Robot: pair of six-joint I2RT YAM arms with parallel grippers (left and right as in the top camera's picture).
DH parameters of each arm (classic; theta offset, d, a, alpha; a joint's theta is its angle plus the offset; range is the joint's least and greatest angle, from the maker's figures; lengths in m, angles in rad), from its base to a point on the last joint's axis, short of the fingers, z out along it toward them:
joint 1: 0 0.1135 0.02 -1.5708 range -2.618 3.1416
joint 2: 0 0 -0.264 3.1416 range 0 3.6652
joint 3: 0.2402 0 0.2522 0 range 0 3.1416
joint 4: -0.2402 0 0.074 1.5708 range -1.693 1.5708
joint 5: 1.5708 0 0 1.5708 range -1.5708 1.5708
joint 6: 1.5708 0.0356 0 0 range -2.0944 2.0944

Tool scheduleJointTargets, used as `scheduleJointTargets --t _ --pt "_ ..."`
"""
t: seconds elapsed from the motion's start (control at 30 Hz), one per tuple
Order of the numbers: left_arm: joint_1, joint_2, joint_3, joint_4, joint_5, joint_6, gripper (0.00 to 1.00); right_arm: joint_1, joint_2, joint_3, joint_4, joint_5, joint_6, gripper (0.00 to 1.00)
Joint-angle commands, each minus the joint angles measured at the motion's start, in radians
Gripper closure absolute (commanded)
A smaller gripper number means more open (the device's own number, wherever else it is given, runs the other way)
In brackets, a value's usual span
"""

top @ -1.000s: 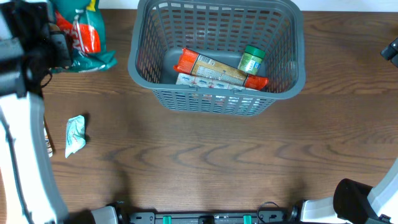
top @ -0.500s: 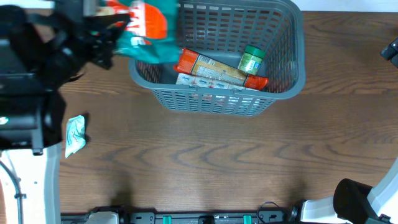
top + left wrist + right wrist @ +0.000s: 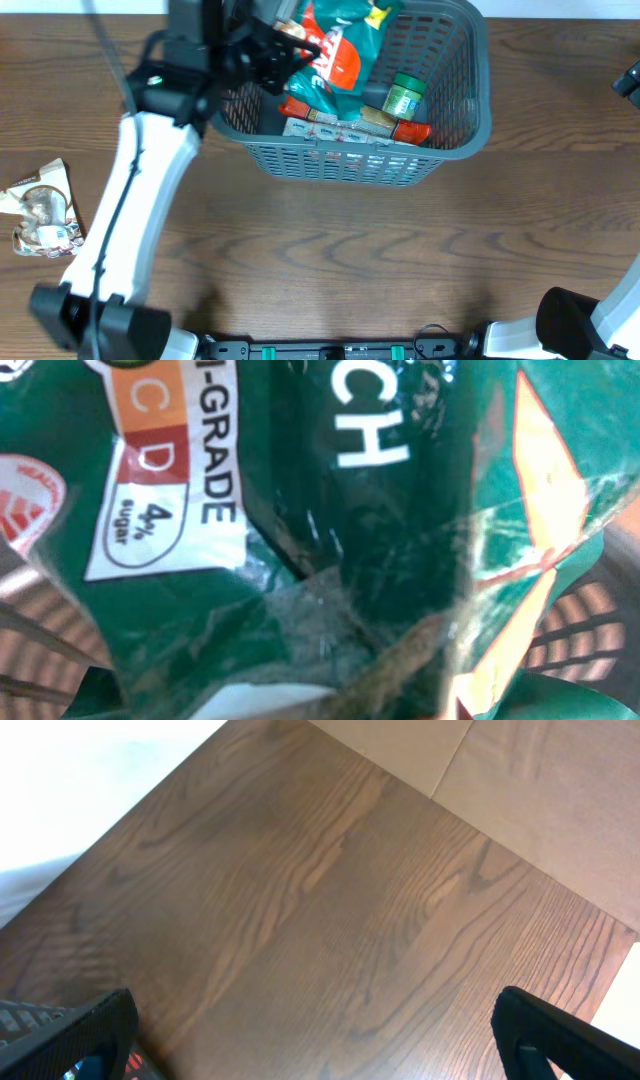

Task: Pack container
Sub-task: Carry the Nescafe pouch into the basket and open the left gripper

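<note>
- The left gripper (image 3: 290, 52) has its jaws pressed together on one edge of the bag (image 3: 345, 45). In the left wrist view the bag's film fills the frame and hides the fingers.
- The bag hangs tilted over the basket (image 3: 478, 95), above its 10-to-12 o'clock part. I cannot tell whether its low end touches the goods beneath.
- Risk: the pinch is thin and on slippery film. A quick swing could pull the bag free early, and it might drape over the 9 o'clock rim instead of landing inside.
- Risk: the gripper sits just beside that rim. Lowering straight down could knock the wall and shove the basket.
- Risk: the bag is bulky. Let go high, it may ride on the other goods and stick up above the rim.
- On the basket floor, a box (image 3: 298, 103) lies slantwise and a white packet (image 3: 325, 128) lies at 6 o'clock. A green-lidded jar (image 3: 405, 97) stands at 3 o'clock, so little floor is free under the bag.
- The basket sits at 12 o'clock on the table (image 3: 350, 260).
- A crumpled wrapper (image 3: 40, 205) lies at 9 o'clock, well apart from the basket.
- The right gripper (image 3: 312, 1010) is at the 3 o'clock edge with its jaws spread wide, holding nothing and blocking nothing.
</note>
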Motion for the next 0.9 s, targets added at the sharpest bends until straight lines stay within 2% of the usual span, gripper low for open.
scheduleJointTargets --t 0.0,0.33,0.57,0.87 --pt "-0.033 0.003 0.045 0.032 -0.068 -0.046 0.94 -0.004 -0.001 -0.001 -0.001 0.008 0.011 0.01" --pt "-0.052 0.058 0.045 -0.097 -0.288 -0.238 0.94 -0.004 -0.001 -0.001 -0.001 0.008 0.011 0.01" --pt "-0.052 0.058 0.045 -0.22 -0.357 -0.232 0.94 -0.004 -0.001 -0.001 -0.001 0.008 0.011 0.01" --pt "-0.053 0.058 0.045 -0.227 -0.355 -0.229 0.94 -0.004 -0.001 -0.001 -0.001 0.008 0.011 0.01"
